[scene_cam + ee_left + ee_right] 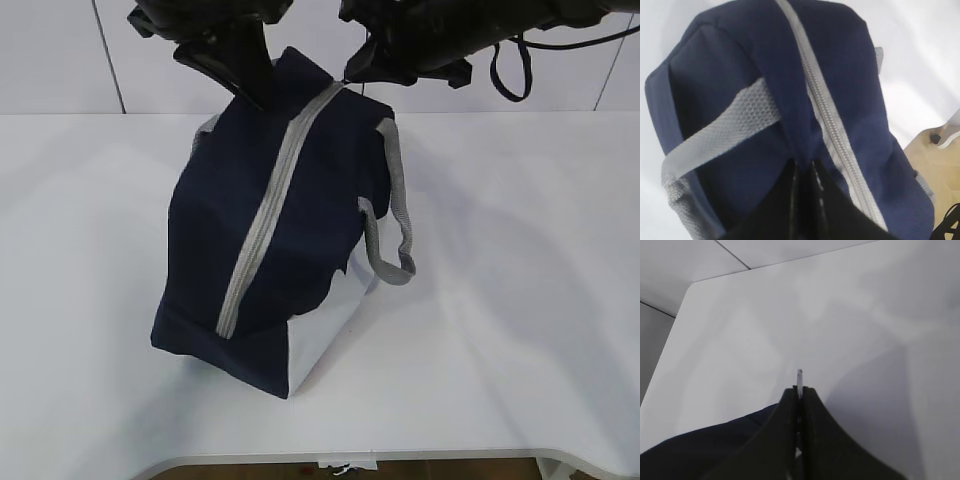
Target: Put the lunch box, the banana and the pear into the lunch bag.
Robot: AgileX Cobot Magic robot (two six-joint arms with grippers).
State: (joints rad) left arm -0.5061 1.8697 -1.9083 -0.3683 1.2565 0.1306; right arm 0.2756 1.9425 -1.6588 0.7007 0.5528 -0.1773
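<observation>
The navy lunch bag (290, 230) stands in the middle of the white table, its grey zipper (262, 215) closed along the top. At the bag's far end my left gripper (248, 92) is shut on a fold of navy fabric just left of the zipper (827, 110); in the wrist view the left gripper (804, 167) shows the cloth pinched between its tips. My right gripper (352, 72) is shut on the zipper's ring pull (800, 375), a thin metal edge poking past the right gripper's (800, 390) tips. The lunch box, banana and pear are out of view.
Grey strap handles hang on both sides of the bag (392, 215) (722, 132). A black cable loop (510, 70) dangles from the right arm. The table's front edge (400, 455) runs close below the bag; a far corner of the table (692, 287) shows in the right wrist view.
</observation>
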